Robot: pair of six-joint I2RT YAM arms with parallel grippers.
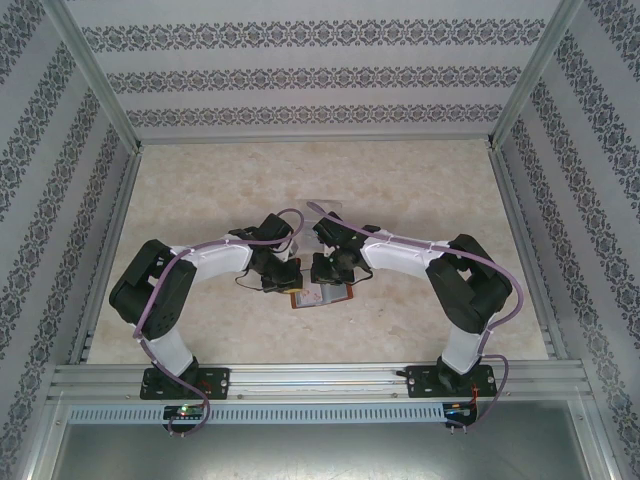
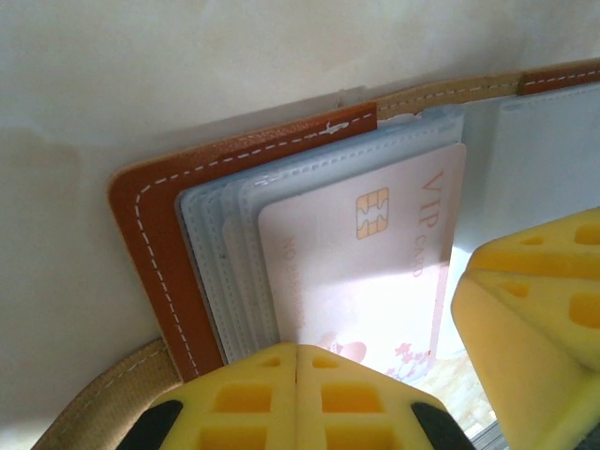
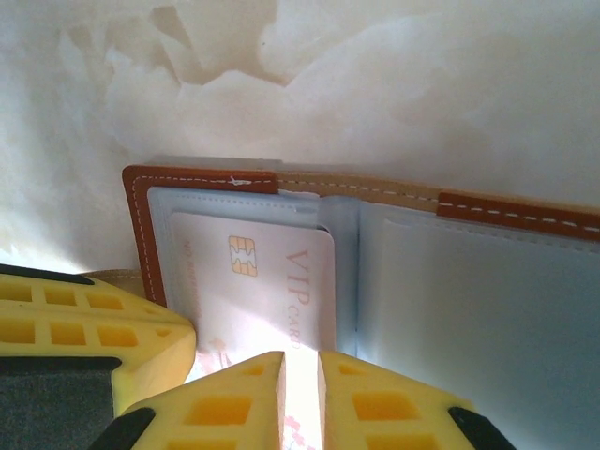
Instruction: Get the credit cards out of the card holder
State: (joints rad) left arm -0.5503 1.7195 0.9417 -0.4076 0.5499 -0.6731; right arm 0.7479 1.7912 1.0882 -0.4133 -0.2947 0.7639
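Pale marbled table (image 1: 400, 190), patterned walls. The card holder (image 1: 322, 297) lies open at centre frame in the top view. The VIP card (image 2: 375, 253) still sits in its clear pocket, so your extraction looks barely begun. Your left gripper (image 2: 296, 398) is closed at the holder's lower edge. Your right gripper (image 3: 300, 394) shows a narrow slit over the card, visibly gripping nothing.

Card holder (image 2: 155, 234): reddish-brown leather, white stitching, tan strap. Credit card (image 2: 366, 281): pale pink-white, gold chip, peach lettering, floral print at 6 o'clock. Tool pads (image 2: 253, 403): yellow. Worktop (image 1: 200, 190): cream marbling
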